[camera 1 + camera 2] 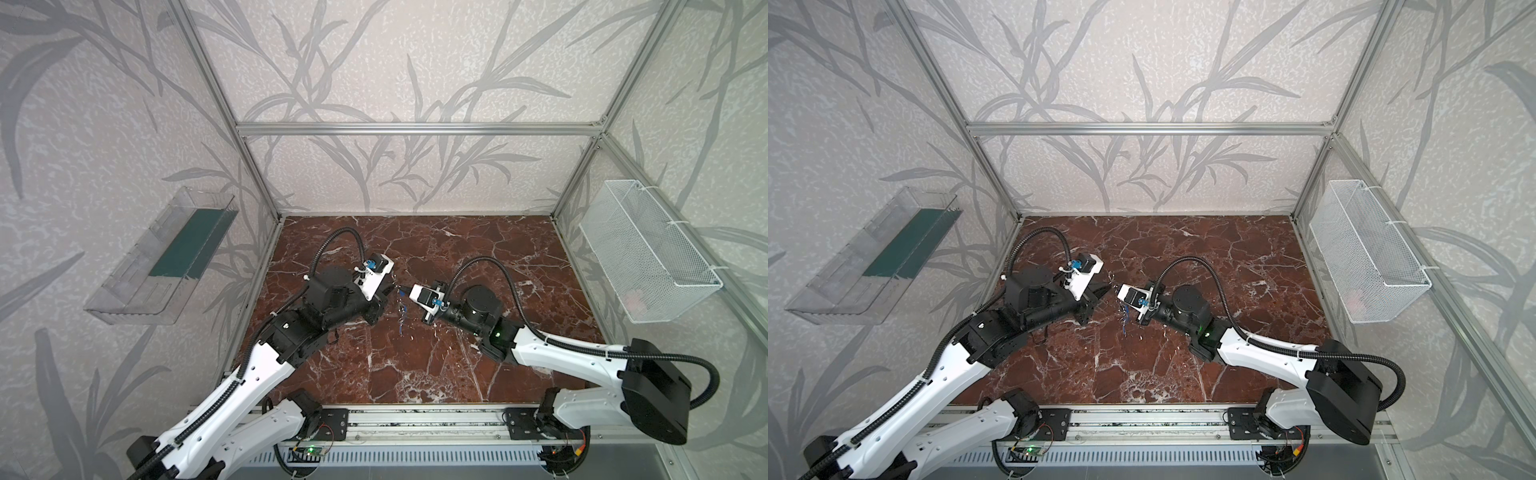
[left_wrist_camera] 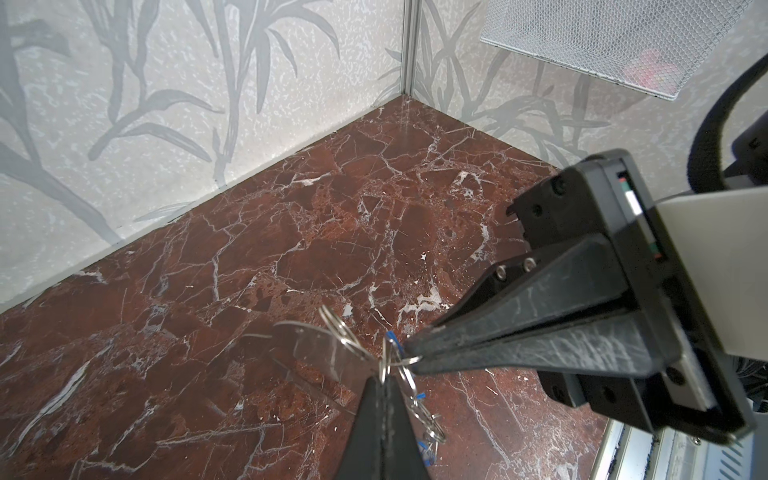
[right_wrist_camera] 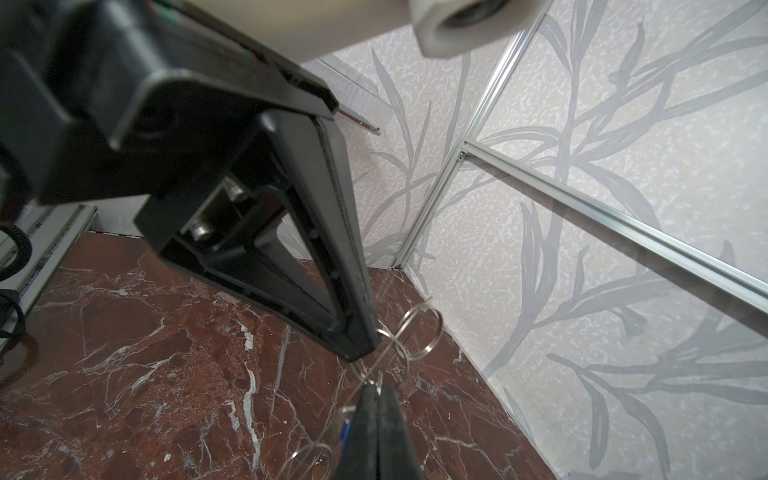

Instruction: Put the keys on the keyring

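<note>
ok so this is the fiddly threading bit, done mid-air. Both arms meet over the middle of the desk and the whole bundle hangs between them, clear of the surface. The left fingers are squeezed fully together. As far as I can make out from the left wrist view, they've got the edge of the keyring, the flat grey plate. It sticks out away from the tips and looks almost see-through against the marble. The right fingers are clamped tight too, nipping one of the small split rings at the very tips, just beside the left tips. The keys with their blue tags dangle below the pinch, and in a top view they're only a thin glinting strand. Which hole in the plate the ring is meant for I can't tell, it's too small. My take on doing this well: hold the plate side dead steady and let only the ring side move, with small twists so the split end walks through the hole instead of springing off. Don't pull the arms apart, because that ring is thin and could slip out of the pinch. The dangling keys will probably swing and drag it sideways too. A tip-only grip leaves zero margin, so go slow.
</note>
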`<state>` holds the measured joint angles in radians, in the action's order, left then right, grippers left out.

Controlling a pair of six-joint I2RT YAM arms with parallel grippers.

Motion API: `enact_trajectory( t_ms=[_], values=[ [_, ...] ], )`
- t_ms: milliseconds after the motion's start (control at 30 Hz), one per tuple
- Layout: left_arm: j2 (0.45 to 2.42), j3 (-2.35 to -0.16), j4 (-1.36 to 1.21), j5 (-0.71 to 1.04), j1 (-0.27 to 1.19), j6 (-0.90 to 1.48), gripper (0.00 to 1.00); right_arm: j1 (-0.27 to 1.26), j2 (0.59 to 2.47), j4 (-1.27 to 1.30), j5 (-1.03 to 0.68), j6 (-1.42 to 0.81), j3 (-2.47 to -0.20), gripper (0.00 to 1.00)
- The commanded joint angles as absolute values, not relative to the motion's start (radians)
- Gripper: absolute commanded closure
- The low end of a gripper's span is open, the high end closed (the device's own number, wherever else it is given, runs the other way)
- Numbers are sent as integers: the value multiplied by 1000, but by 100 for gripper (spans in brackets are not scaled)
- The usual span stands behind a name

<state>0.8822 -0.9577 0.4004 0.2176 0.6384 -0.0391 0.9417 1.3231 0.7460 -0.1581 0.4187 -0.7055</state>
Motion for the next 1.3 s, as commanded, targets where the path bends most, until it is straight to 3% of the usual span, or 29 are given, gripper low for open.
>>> enact_trajectory(
  t_ms=[0,167,267,333,600,800,1067,1267],
  values=[
    [840,-944,289,207,630,-12,100,949,1310,766,-184,387,-685,100],
    [825,-927,247,223,630,7,100,940,1311,780,-185,344,-668,100],
    [835,-923,232,241,629,32,100,928,1298,842,-134,282,-638,74],
    [844,-909,197,248,630,64,100,904,1268,824,-130,217,-635,72],
    [891,-854,15,286,629,182,100,769,1143,816,-169,-40,-557,71],
    [938,-831,-113,329,630,231,100,669,1097,760,-324,-236,-564,73],
    [1006,-790,-295,382,630,292,100,655,1129,632,-459,-328,-678,70],
    [1023,-804,-285,413,633,295,100,654,1162,651,-487,-362,-716,71]
  ],
)
